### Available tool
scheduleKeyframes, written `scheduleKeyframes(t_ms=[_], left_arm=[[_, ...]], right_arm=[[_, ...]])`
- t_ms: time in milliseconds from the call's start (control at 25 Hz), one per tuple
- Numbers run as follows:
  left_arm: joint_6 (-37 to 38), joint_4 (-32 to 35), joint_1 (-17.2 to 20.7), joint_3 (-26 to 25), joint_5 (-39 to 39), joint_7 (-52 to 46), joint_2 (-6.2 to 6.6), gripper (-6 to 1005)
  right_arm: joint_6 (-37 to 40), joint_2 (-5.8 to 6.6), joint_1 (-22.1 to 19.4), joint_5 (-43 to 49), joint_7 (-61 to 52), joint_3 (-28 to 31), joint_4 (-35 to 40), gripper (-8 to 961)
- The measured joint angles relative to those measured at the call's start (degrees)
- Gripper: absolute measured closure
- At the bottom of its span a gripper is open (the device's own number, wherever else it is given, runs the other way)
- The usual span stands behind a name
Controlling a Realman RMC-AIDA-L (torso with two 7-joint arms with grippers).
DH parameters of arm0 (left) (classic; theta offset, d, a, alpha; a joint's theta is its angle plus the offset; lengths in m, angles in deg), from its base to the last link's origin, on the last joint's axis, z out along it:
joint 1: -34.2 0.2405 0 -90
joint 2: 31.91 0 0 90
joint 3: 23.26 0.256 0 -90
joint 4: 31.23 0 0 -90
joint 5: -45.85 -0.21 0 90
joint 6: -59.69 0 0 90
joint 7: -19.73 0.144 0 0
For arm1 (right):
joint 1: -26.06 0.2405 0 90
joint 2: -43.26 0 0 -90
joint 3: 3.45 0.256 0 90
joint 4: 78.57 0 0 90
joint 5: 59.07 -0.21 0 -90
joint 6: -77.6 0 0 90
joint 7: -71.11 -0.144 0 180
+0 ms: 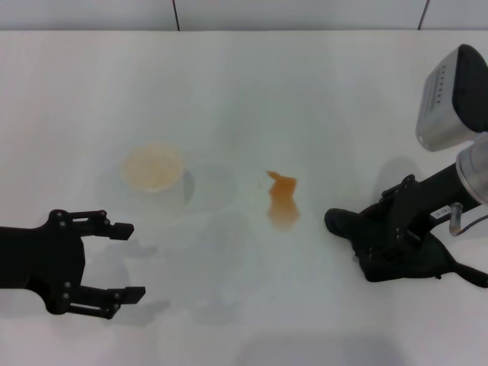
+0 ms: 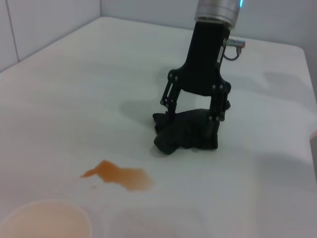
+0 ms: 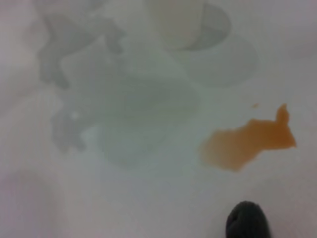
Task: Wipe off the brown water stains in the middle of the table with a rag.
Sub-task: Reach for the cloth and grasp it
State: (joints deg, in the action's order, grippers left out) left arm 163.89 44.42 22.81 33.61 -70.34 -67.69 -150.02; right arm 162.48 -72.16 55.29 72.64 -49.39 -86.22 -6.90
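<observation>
The brown water stains (image 1: 282,200) (image 2: 120,175) (image 3: 247,144) lie mid-table (image 1: 244,91) as one small orange-brown patch. The black rag (image 1: 415,259) (image 2: 185,134) sits bunched on the table to the stain's right, one tip (image 3: 246,223) pointing at the stain with a short gap between. My right gripper (image 1: 385,229) (image 2: 192,131) is lowered onto the rag, open, with a finger down each side of the bunch. My left gripper (image 1: 133,261) rests open and empty near the front left, apart from the stain.
A white paper cup (image 1: 152,168) (image 2: 44,220) with a pale tan inside stands left of the stain. A faint shadow falls on the table beside it.
</observation>
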Motion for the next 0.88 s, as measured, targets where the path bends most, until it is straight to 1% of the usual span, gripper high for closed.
scheduleKeyframes(t_ms=[40, 320, 480, 680, 880], left_arm=[[-0.03, -0.01, -0.21, 0.0, -0.01, -0.09, -0.01, 120], [-0.26, 0.02, -0.81, 0.0, -0.06, -0.33, -0.06, 120], [-0.32, -0.13, -1.14, 0.0, -0.09, -0.36, -0.1, 120], [-0.38, -0.16, -1.27, 0.0, -0.09, -0.29, -0.13, 120], [-0.48, -0.16, -1.44, -0.01, -0.23, -0.26, -0.28, 120]], right_arm=[[-0.28, 0.0, 0.0, 0.0, 0.07, -0.49, -0.22, 167], [-1.8, 0.02, 1.07, 0.04, 0.6, -1.34, -3.34, 310], [-2.05, 0.03, 1.17, 0.05, 0.7, -1.34, -3.54, 392], [-2.36, 0.02, 1.27, 0.01, 0.89, -1.34, -3.56, 635], [-2.75, 0.02, 1.32, 0.01, 0.93, -1.34, -3.76, 806]])
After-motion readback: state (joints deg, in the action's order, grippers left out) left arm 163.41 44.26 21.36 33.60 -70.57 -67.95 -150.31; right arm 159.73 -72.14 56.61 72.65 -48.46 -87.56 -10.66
